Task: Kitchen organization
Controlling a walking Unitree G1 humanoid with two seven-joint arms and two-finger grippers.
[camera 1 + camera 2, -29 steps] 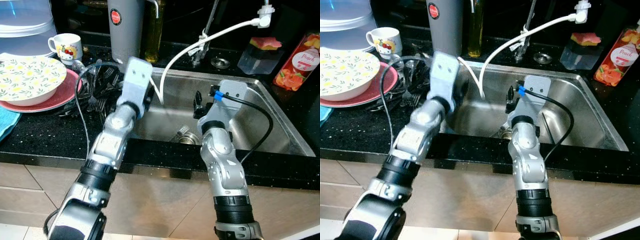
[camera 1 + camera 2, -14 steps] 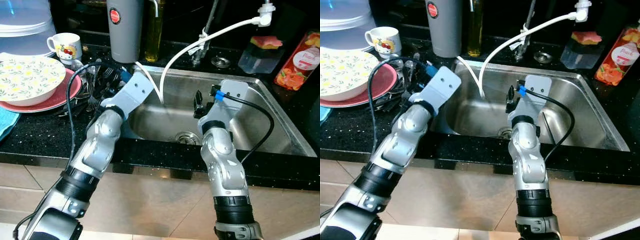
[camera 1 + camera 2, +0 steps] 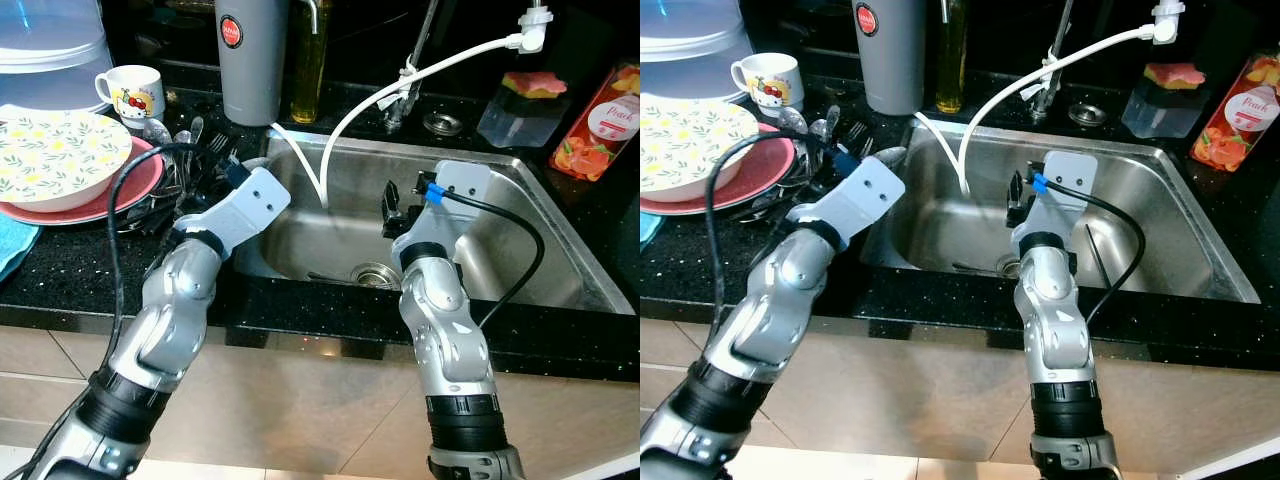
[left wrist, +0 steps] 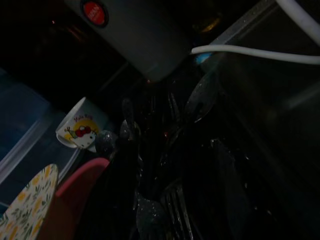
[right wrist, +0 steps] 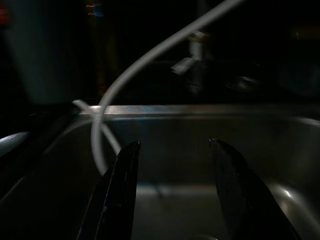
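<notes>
While the left gripper [image 3: 830,150] reaches from the sink's 9 o'clock edge toward the cutlery pile [image 3: 190,160] on the black counter [image 3: 60,270], its fingers are hidden behind the wrist housing in the head views and lost in shadow in the left wrist view, so I cannot tell whether they are apart or together. Cutlery pile: forks and spoons, heaped loosely between the pink plate [image 3: 125,190] at its 9 o'clock and the steel sink [image 3: 520,230] at its 3 o'clock, with the grey thermos [image 3: 250,60] at 12 o'clock. Left wrist view shows spoon bowls and fork tines [image 4: 172,200] crossing each other, very dark. Right gripper [image 5: 172,195] hangs over the sink basin with its fingers apart and nothing between them. One thin utensil [image 3: 325,277] lies on the sink floor near the drain [image 3: 372,274]. Judgement on handling: pieces are likely light, rigid metal, smooth and slippery, and tangled, so lifting one may drag neighbours. Best hold is probably across a single handle shaft near mid-length, not on a rounded bowl or tines. The patterned bowl [image 3: 55,155] on the pink plate and the mug [image 3: 132,92] at 10 o'clock look breakable; keep clear.
</notes>
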